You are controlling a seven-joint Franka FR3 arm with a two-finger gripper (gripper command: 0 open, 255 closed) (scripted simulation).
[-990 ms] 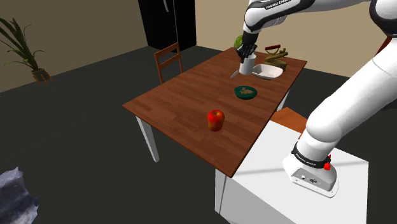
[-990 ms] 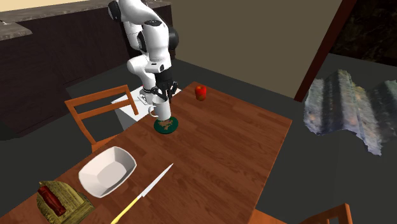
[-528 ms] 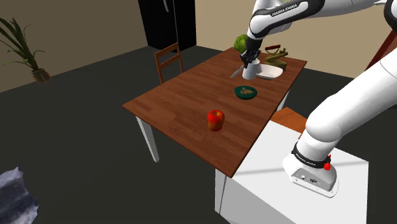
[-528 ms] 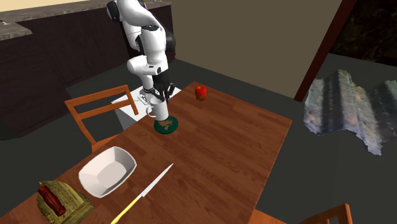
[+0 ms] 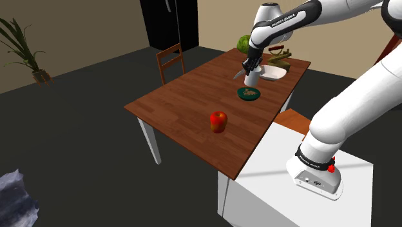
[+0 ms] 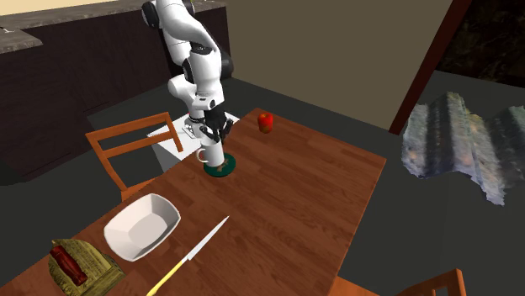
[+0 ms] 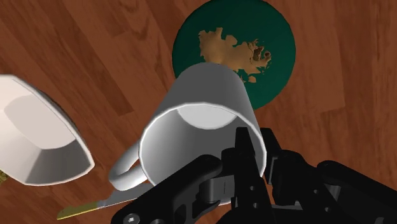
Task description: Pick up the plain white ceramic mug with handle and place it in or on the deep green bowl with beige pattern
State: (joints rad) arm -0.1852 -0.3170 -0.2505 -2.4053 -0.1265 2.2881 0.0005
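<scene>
- The gripper (image 7: 249, 156) is clamped on the mug (image 7: 197, 124), its fingers pinching the rim wall on the side away from the handle.
- The mug is plain white and open end up. In the shoulder view it (image 5: 252, 77) hangs under the gripper (image 5: 249, 65), right above the bowl (image 5: 248, 94).
- In the second exterior view the mug (image 6: 214, 154) has its base just at the bowl (image 6: 222, 171); I cannot tell whether they touch.
- The bowl (image 7: 283, 60) is dark green with a beige blotch and sits on the wooden table (image 5: 187, 103).
- The mug's handle points toward a white dish (image 7: 38, 137), which lies near the bowl.
- A knife (image 6: 198, 251) with a yellow handle lies beside the dish.
- A red apple (image 5: 218, 121) stands well apart from the bowl, nearer the stand (image 5: 258, 193).
- A wooden chair (image 5: 171, 61) stands at the table's far side.
</scene>
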